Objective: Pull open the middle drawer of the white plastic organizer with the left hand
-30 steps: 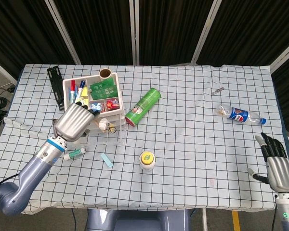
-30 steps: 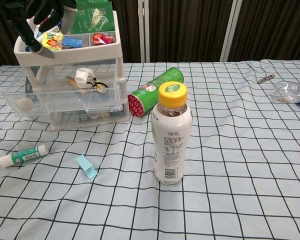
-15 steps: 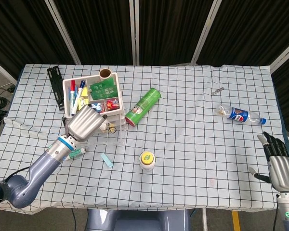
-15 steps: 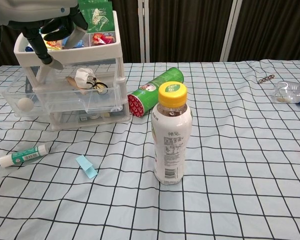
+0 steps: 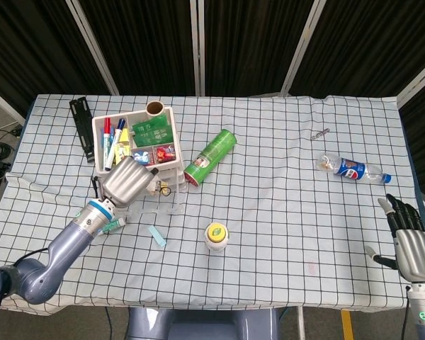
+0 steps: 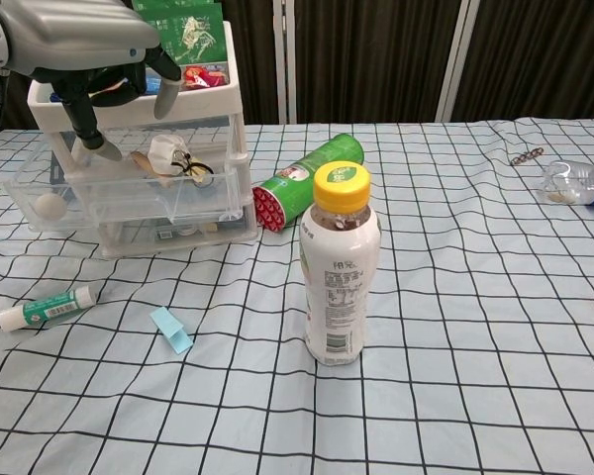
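Observation:
The white plastic organizer (image 5: pixel 171 117) (image 6: pixel 240 129) stands at the table's back left, its top tray full of pens and packets. Its clear middle drawer (image 6: pixel 129 193) (image 5: pixel 171 202) sticks out toward the front, showing a white item and keys inside. My left hand (image 5: pixel 127 180) (image 6: pixel 74 45) hovers over the drawer's front, palm down and fingers (image 6: pixel 84 139) hanging apart over its rim, gripping nothing that I can see. My right hand (image 5: pixel 411 244) hovers over the table's near right edge with its fingers straight and nothing in it.
A yellow-capped drink bottle (image 5: pixel 215 236) (image 6: pixel 341 267) stands in the middle front. A green can (image 5: pixel 211 157) lies beside the organizer. A glue tube (image 6: pixel 45 307) and a light-blue clip (image 6: pixel 170 330) lie in front of it. A Pepsi bottle (image 5: pixel 354 170) lies far right.
My left hand has come off the organizer's top tray, moving down and forward over the pulled-out drawer. The drawer has not shifted. The right hand has not moved.

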